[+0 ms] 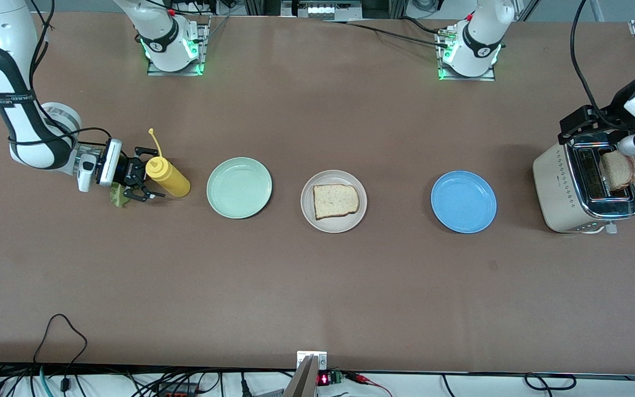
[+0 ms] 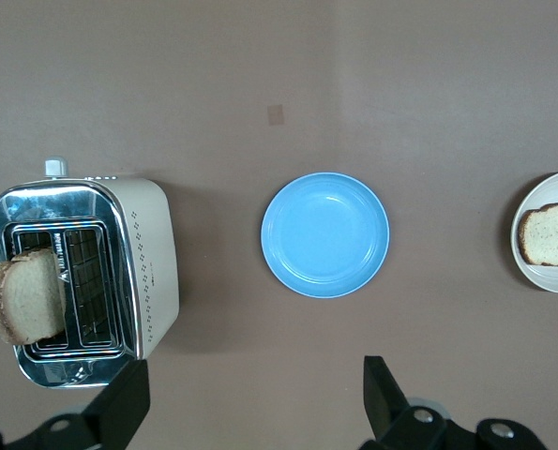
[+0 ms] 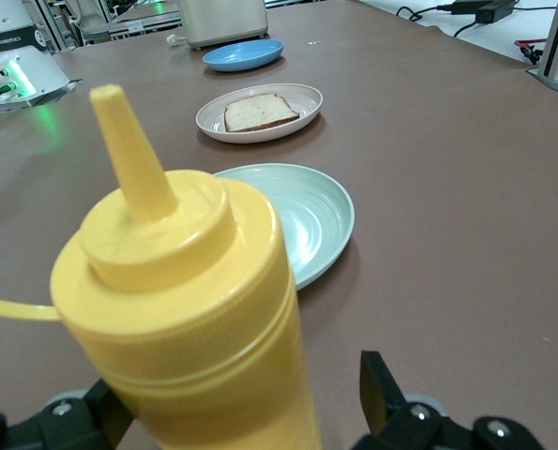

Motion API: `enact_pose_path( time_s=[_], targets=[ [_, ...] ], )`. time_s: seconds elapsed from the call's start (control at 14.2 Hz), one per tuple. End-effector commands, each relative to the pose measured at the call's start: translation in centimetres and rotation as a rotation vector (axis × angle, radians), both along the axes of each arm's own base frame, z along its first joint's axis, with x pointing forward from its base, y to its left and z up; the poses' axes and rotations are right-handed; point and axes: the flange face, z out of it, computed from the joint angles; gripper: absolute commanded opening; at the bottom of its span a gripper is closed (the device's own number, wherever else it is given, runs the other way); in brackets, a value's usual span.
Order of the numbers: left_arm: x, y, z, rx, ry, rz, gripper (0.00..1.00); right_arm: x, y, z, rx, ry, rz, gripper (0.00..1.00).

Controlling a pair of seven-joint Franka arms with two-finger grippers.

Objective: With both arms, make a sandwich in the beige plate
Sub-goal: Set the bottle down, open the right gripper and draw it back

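The beige plate (image 1: 310,215) (image 2: 530,271) (image 3: 302,117) lies mid-table with one bread slice (image 1: 335,200) (image 2: 550,234) (image 3: 257,111) on it. A second slice (image 1: 619,170) (image 2: 25,296) sticks out of the toaster (image 1: 557,187) (image 2: 152,262) at the left arm's end. A green lettuce leaf (image 1: 118,196) lies on the table under my right wrist. My right gripper (image 1: 142,175) (image 3: 246,403) is level and open around an upright yellow squeeze bottle (image 1: 170,177) (image 3: 185,319), with a gap at one finger. My left gripper (image 1: 582,125) (image 2: 250,403) hangs open and empty, high over the table beside the toaster.
A mint-green plate (image 1: 239,187) (image 3: 311,216) sits between the bottle and the beige plate. A blue plate (image 1: 463,201) (image 2: 325,234) (image 3: 244,53) lies between the beige plate and the toaster. The arm bases (image 1: 174,44) stand along the table's edge farthest from the front camera.
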Motion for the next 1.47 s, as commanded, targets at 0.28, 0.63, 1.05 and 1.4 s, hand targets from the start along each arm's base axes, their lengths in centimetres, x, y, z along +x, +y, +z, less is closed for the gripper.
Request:
enact_pose_path(
  time_s=[0.28, 0.63, 1.05, 1.4],
  targets=[
    [-0.4, -0.2, 0.3, 0.002, -0.014, -0.011, 1.0, -0.1, -2.3, 0.5, -0.005, -0.032, -0.017, 1.0],
    [-0.3, -0.1, 0.1, 0.002, -0.013, -0.008, 1.0, -0.5, -3.7, 0.3, -0.027, -0.03, -0.003, 1.0],
    [-0.4, -0.2, 0.3, 0.002, -0.016, -0.009, 1.0, -1.5, -6.0, 0.2, -0.065, -0.03, 0.019, 1.0],
    [-0.4, -0.2, 0.2, 0.002, -0.014, -0.009, 1.0, -3.7, -13.5, 2.5, -0.141, -0.021, -0.005, 1.0]
  ],
)
